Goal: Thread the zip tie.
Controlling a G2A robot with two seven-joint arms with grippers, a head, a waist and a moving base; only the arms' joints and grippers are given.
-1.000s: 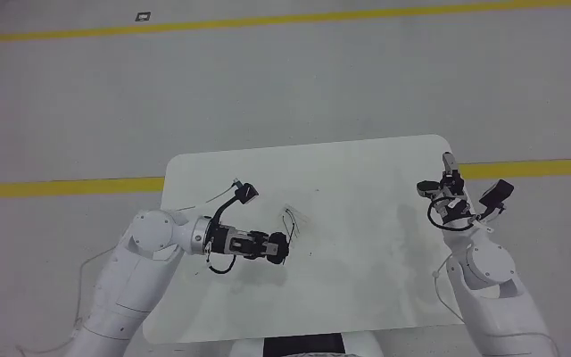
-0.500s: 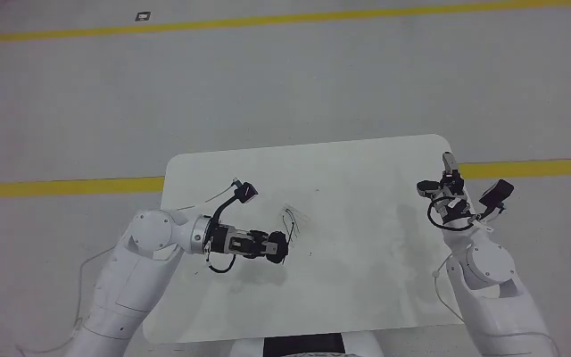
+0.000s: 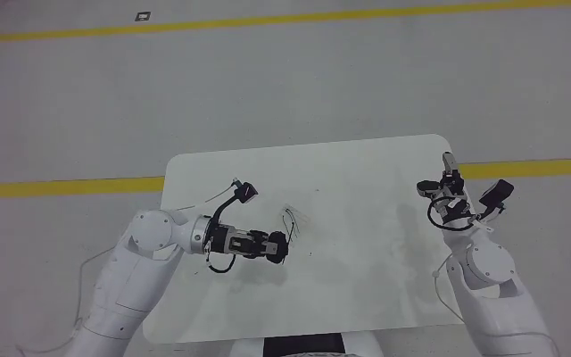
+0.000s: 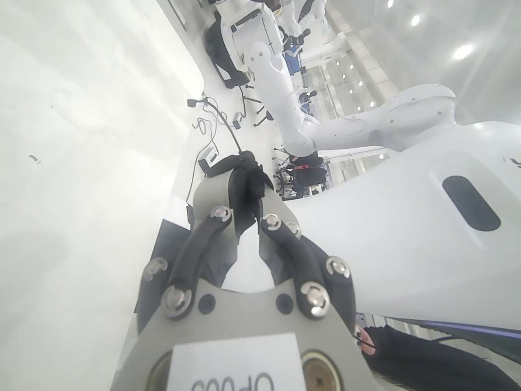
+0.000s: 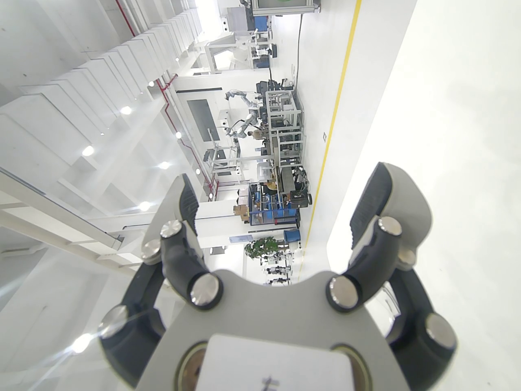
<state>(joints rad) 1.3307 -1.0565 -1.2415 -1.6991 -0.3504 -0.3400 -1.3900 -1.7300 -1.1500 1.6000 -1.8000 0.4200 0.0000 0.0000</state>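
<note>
Roughly midway between the table's point(image 3: 357, 178) near and far edges, and somewhat toward its left edge, the thin dark zip tie point(image 3: 291, 221) shows as a few fine curved strands against the white top. The left gripper point(image 3: 282, 242) sits well above the table just on the near side of it, and its black fingertips are pressed together on the tie's nearer end. In the left wrist view a slim black strand runs out from between those closed tips. On the base of the left gripper there is a white label point(image 4: 236, 362) with dark characters, cut off by the picture's edge and seen upside down. The right gripper point(image 5: 285, 201) is at the table's right edge, toward the far right corner, well apart from the zip tie. Its two ribbed black pads point(image 5: 368, 201) are spread wide with nothing between them. It carries a white label point(image 5: 276, 364) on its base too, of which only a sliver of print shows, too little to make out. Beyond the table, the grey floor has two yellow lines, one point(image 3: 268, 20) far off and one point(image 3: 80, 187) passing behind the table. A small dark square marker point(image 3: 143, 16) lies beside the far line.
</note>
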